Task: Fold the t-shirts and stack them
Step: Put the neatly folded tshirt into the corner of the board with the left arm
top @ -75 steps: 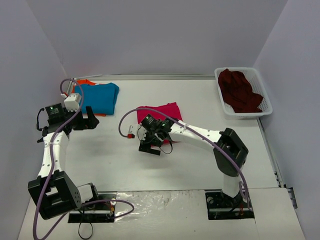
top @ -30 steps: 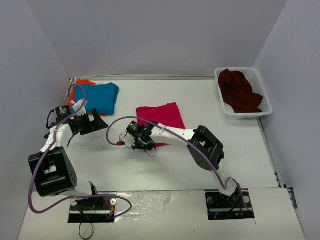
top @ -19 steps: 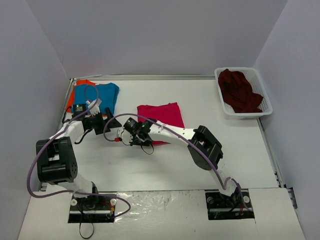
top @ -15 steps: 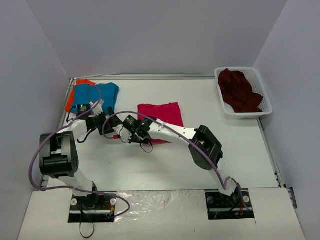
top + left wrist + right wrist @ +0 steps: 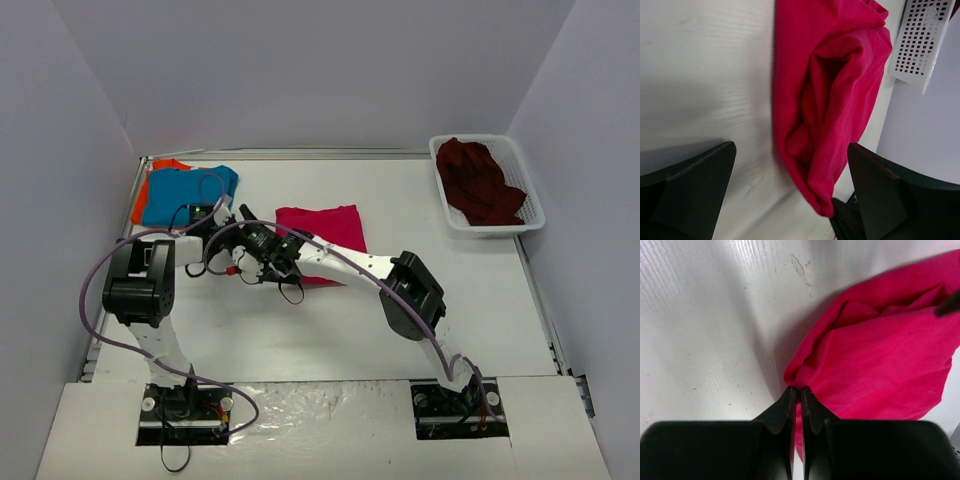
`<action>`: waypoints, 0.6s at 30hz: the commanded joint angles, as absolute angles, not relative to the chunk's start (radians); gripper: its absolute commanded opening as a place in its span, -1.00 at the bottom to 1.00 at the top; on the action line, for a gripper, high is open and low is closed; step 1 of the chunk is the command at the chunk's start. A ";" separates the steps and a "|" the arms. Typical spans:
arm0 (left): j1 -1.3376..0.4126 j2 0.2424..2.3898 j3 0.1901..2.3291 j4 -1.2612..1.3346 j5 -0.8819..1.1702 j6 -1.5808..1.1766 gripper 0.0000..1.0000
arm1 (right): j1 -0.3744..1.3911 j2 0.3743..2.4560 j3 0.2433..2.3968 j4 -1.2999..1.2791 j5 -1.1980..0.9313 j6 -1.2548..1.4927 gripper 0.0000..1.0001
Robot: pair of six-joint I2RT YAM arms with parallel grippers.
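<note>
My right gripper (image 5: 796,390) is pinched tight on the crimson-pink t-shirt (image 5: 325,228), right at its left edge. In the right wrist view the two tips are pressed together with a bunched bit of cloth sitting at them and a sliver of pink showing down between the fingers, so yeah, that's a grip on fabric. The rest of the shirt spreads away from the tips, flat-ish on the white table (image 5: 300,320).

My left gripper (image 5: 790,175) is spread as wide as it goes, with nothing in it. It sits low by that same left edge. In its wrist view the pouchy folded edge of the shirt lies in the gap between my two fingers, closer to the right-hand one. I can't tell if the cloth touches that finger or just sits beside it.

From overhead, both grippers crowd together at that edge. The shirt lies mid-table, a bit left of centre. The blue t-shirt (image 5: 190,185) is in the far left corner with the orange t-shirt (image 5: 143,195) peeking out under it. The dark maroon t-shirt (image 5: 480,180) is heaped in the white mesh basket (image 5: 530,215) far right.
</note>
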State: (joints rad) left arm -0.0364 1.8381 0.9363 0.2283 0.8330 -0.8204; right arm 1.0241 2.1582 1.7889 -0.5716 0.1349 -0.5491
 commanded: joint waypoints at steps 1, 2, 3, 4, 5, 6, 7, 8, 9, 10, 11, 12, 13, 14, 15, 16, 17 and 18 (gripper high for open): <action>-0.106 1.878 0.972 0.301 0.790 -0.930 0.89 | 1.038 2.175 1.832 -0.630 0.178 -0.555 -1.00; -0.118 1.881 0.976 0.284 0.772 -0.931 0.89 | 1.039 2.175 1.833 -0.632 0.179 -0.555 -1.00; -0.138 1.885 0.979 0.282 0.766 -0.933 0.89 | 1.039 2.175 1.838 -0.634 0.181 -0.555 -1.00; -0.146 1.888 0.982 0.281 0.761 -0.933 0.89 | 1.039 2.177 1.841 -0.635 0.183 -0.555 -1.00; -0.155 1.891 0.983 0.276 0.759 -0.936 0.89 | 1.039 2.177 1.844 -0.637 0.187 -0.555 -1.00; -0.161 1.897 0.985 0.275 0.758 -0.937 0.89 | 1.040 2.178 1.850 -0.638 0.187 -0.555 -1.00; -0.172 1.901 0.986 0.272 0.758 -0.940 0.89 | 1.040 2.181 1.855 -0.640 0.190 -0.555 -1.00; -0.175 1.901 0.986 0.272 0.758 -0.940 0.89 | 1.040 2.183 1.859 -0.643 0.190 -0.555 -1.00; -0.181 1.905 0.991 0.272 0.762 -0.940 0.89 | 1.040 2.184 1.868 -0.647 0.196 -0.555 -1.00; -0.189 1.908 0.992 0.256 0.764 -0.939 0.89 | 1.040 2.189 1.874 -0.650 0.198 -0.555 -1.00; -0.190 1.908 0.996 0.256 0.762 -0.936 0.89 | 1.040 2.191 1.879 -0.652 0.201 -0.555 -1.00; -0.193 1.908 0.996 0.255 0.761 -0.934 0.89 | 1.040 2.191 1.884 -0.655 0.198 -0.555 -1.00; -0.196 1.908 0.996 0.252 0.759 -0.933 0.89 | 1.040 2.195 1.893 -0.663 0.198 -0.554 -1.00; -0.198 1.911 0.997 0.250 0.759 -0.931 0.89 | 1.042 2.194 1.897 -0.664 0.196 -0.554 -1.00; -0.201 1.916 1.000 0.252 0.764 -0.931 0.89 | 1.042 2.195 1.901 -0.669 0.196 -0.554 -1.00; -0.202 1.920 1.008 0.244 0.768 -0.928 0.89 | 1.043 2.197 1.904 -0.672 0.199 -0.554 -1.00; -0.207 1.930 1.012 0.241 0.773 -0.920 0.89 | 1.043 2.197 1.905 -0.672 0.204 -0.557 -1.00; -0.209 1.933 1.017 0.230 0.773 -0.910 0.89 | 1.043 2.197 1.905 -0.673 0.213 -0.557 -1.00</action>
State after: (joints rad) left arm -0.1856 1.9026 0.9936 0.2897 0.8062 -0.9306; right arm 1.0344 2.1910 1.8622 -0.6300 0.1722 -0.5518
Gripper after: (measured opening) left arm 0.944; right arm 0.012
